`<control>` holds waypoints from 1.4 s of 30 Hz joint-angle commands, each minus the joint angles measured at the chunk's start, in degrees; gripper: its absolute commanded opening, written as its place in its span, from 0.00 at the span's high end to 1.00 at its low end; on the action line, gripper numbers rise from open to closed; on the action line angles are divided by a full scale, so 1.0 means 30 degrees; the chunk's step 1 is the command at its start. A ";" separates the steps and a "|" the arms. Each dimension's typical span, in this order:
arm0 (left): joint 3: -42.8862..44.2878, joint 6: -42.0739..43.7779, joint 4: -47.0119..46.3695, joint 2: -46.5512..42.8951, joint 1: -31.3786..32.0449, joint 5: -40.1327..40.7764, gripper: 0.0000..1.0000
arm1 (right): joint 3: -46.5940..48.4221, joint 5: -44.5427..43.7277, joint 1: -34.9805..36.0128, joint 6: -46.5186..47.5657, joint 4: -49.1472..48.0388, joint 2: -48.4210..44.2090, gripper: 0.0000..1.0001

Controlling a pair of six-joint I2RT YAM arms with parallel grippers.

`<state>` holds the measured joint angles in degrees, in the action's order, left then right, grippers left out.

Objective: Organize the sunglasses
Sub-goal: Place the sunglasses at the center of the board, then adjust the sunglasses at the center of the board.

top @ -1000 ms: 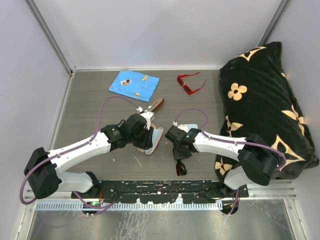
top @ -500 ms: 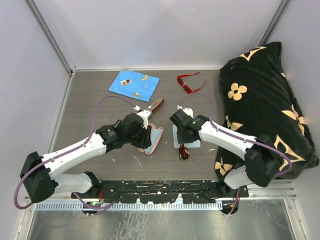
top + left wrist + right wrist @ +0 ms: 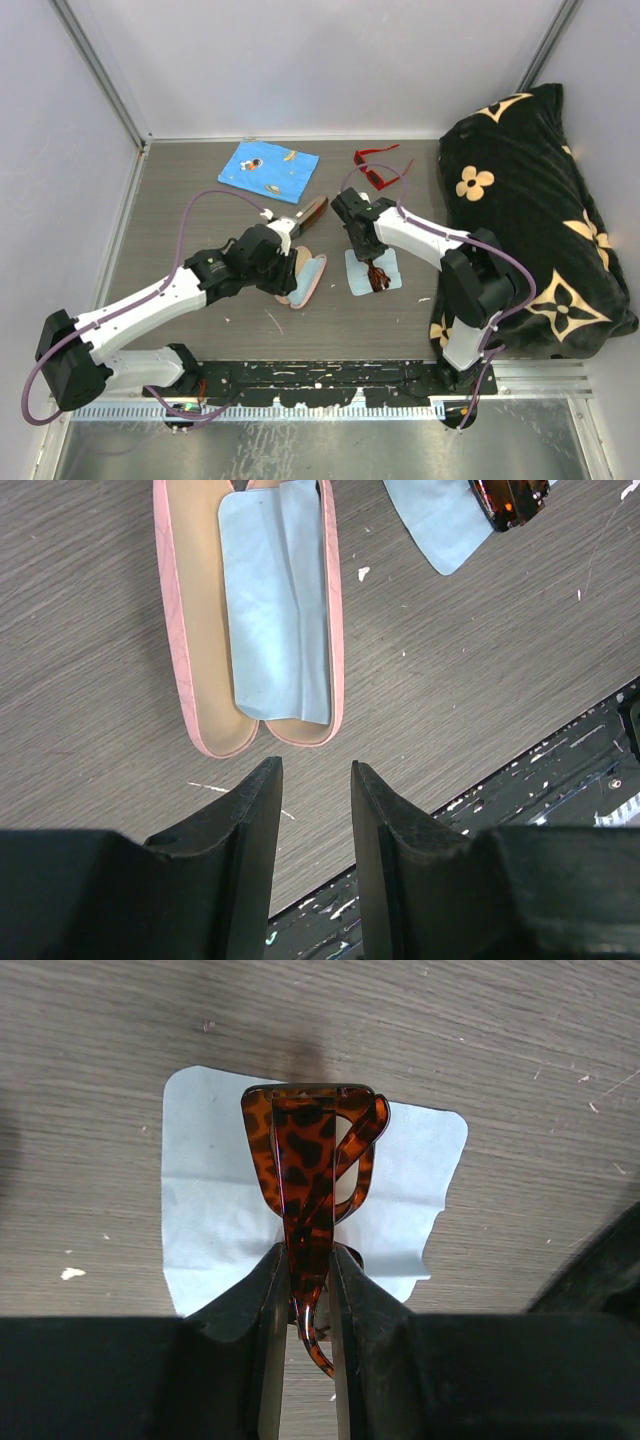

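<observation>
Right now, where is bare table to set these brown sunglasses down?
Bare wood: left side, between blue cloth and left arm; near strip between pink case and rail. Crowded: the middle, with slim case, pale cloth, red sunglasses. Black blanket fills the right.

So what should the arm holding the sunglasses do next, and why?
The right gripper is shut on the brown sunglasses above a blue cloth, so probably set them down on it.
</observation>
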<state>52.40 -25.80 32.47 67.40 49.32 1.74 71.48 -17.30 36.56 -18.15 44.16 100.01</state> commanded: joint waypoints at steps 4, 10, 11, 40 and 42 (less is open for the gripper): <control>0.0684 0.0528 0.0105 -0.0745 -0.0246 0.0355 0.64 | 0.0722 0.0330 -0.0006 0.3162 0.0160 -0.0449 0.67; 0.0579 0.0625 -0.0103 -0.0583 -0.0376 0.0118 0.64 | -0.0338 0.1404 -0.0049 0.2012 -0.0415 -0.1962 0.48; 0.0609 0.0631 -0.0119 -0.0581 -0.0384 0.0083 0.64 | -0.0490 0.1270 -0.0055 0.1723 -0.0423 -0.2241 0.48; 0.0481 0.0442 -0.0670 -0.0171 -0.0572 -0.0579 0.64 | -0.7615 0.2947 -0.0234 -0.7441 -0.5138 -0.5796 0.78; 0.0517 0.0456 -0.0631 -0.0127 -0.0568 -0.0579 0.64 | -0.7572 0.2577 -0.0269 -0.7251 -0.5054 -0.5427 0.79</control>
<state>52.45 -24.62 32.86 67.07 47.88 0.62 48.10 -6.44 35.83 -40.91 30.24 82.52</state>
